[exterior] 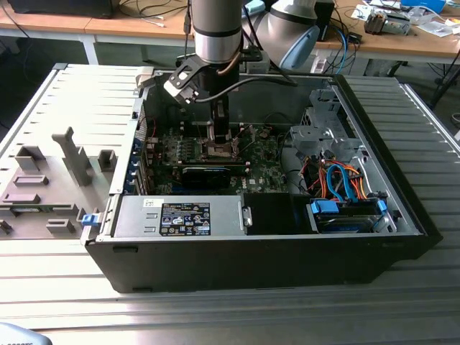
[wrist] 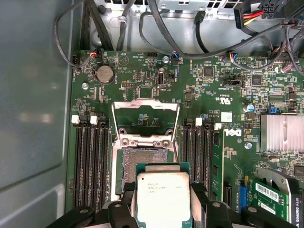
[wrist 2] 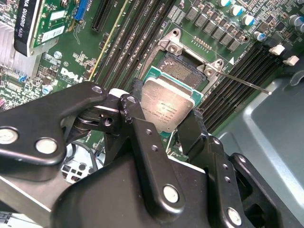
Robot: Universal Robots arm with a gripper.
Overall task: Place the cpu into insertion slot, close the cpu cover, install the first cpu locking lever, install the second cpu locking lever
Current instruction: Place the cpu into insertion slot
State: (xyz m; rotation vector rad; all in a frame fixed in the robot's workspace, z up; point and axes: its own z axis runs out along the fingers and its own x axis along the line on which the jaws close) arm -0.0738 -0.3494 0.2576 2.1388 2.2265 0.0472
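Note:
The cpu [wrist 2: 167, 105], a flat silver-topped square on a green base, is clamped by its edges in my gripper [wrist 2: 166, 108], which is shut on it. It hangs just over the near edge of the insertion slot [wrist 2: 183, 66], and the slot's dark pin field lies bare beyond it. In the first wrist view the cpu [wrist: 163, 199] covers the near part of the insertion slot [wrist: 142, 159]. The cpu cover [wrist: 145, 103] stands swung up and open at the slot's far side. A thin wire locking lever [wrist 2: 247, 83] sticks out free beside the slot. In the exterior view my gripper [exterior: 219, 138] reaches down into the case.
Black memory slots [wrist: 90, 161] flank the socket on both sides. A finned heatsink [wrist: 283, 135] and a graphics card [wrist 2: 33, 28] sit near it. Cables [wrist: 142, 28] hang along the board's edge. A power supply [exterior: 180, 215] and drive cage [exterior: 348, 212] line the case's front.

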